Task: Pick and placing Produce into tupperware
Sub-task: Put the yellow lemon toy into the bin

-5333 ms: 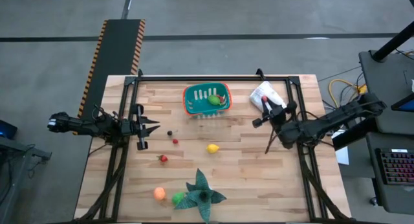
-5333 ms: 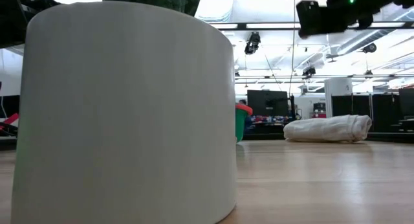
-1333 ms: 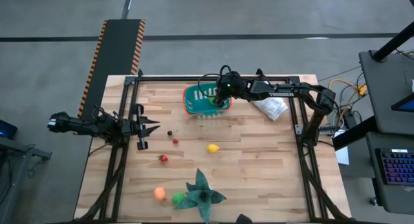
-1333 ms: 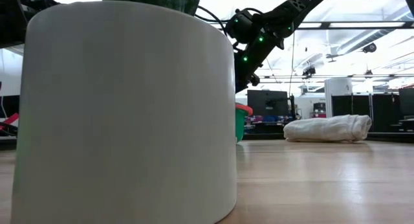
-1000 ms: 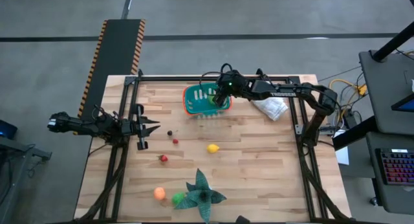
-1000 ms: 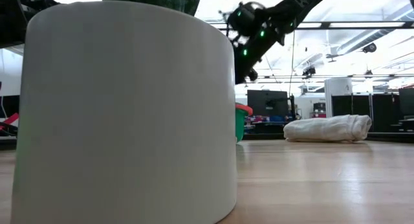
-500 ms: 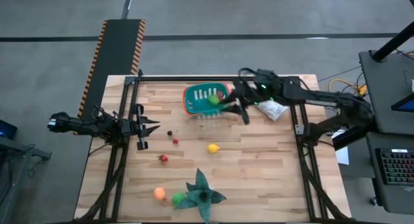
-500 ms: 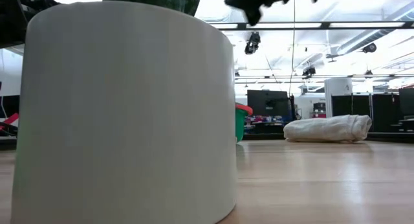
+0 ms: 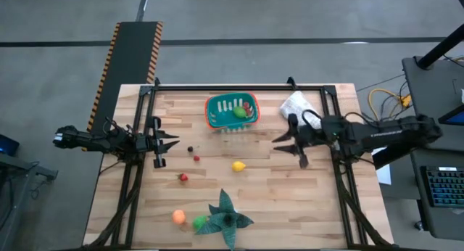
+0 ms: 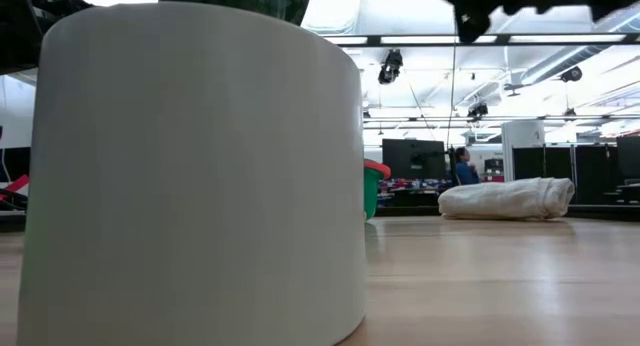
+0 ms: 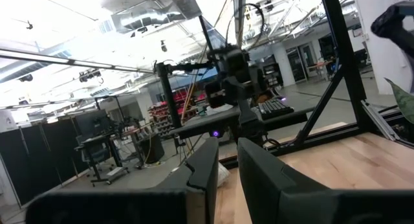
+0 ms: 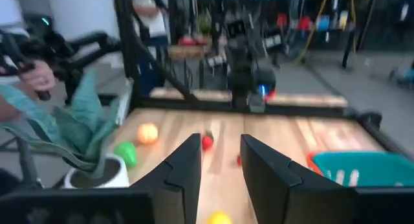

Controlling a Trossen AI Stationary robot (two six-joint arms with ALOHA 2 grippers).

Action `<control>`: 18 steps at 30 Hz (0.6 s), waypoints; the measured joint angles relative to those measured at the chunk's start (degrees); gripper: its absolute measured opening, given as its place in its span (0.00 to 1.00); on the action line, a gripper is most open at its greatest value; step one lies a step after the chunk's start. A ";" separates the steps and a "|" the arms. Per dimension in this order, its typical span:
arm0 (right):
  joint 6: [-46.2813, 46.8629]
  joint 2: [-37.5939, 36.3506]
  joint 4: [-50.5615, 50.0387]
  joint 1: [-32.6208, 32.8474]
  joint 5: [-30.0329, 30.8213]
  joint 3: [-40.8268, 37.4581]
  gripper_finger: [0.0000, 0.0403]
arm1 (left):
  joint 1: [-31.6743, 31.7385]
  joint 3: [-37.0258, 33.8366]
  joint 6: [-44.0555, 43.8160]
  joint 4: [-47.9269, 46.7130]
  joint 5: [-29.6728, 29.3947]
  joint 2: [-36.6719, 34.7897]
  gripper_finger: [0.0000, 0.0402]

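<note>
High view, near edge first. Shows a dark green star-shaped leafy plant close by. Fills most of the low view with its round white pot. Finds a small orange round toy fruit and a small green toy fruit just beside the leaves.

Farther in, finds a little red toy fruit lying alone on the pale wooden tabletop. Then a yellow toy lemon near the middle. Then a tiny red berry and a tiny dark berry, close together but apart.

Level with the berries, meets the left gripper waiting at the left edge, fingers a little apart and holding nothing. Across from it, meets the right gripper above the tabletop on the right side, fingers a little apart and holding nothing, near the lemon but not touching it.

Farthest back, finds the small teal tub with an orange-red rim. Holds one green toy fruit with something small and red beside it. Next to the tub, to the right, a wrinkled white cloth. Way off in the room, a person in blue.
</note>
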 joint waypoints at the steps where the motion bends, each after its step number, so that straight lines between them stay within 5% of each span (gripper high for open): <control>1: -0.33 -1.36 2.21 1.03 1.12 -1.79 0.25 | 0.00 -0.01 -0.05 0.00 0.02 0.00 0.11; 8: -1.21 -11.44 4.98 6.50 10.81 -12.09 0.25 | 0.00 -0.01 -5.79 -1.10 0.01 0.74 0.11; 18: 2.62 -15.64 8.43 6.51 11.26 -19.48 0.23 | 0.01 -0.01 -6.00 0.16 0.02 0.76 0.11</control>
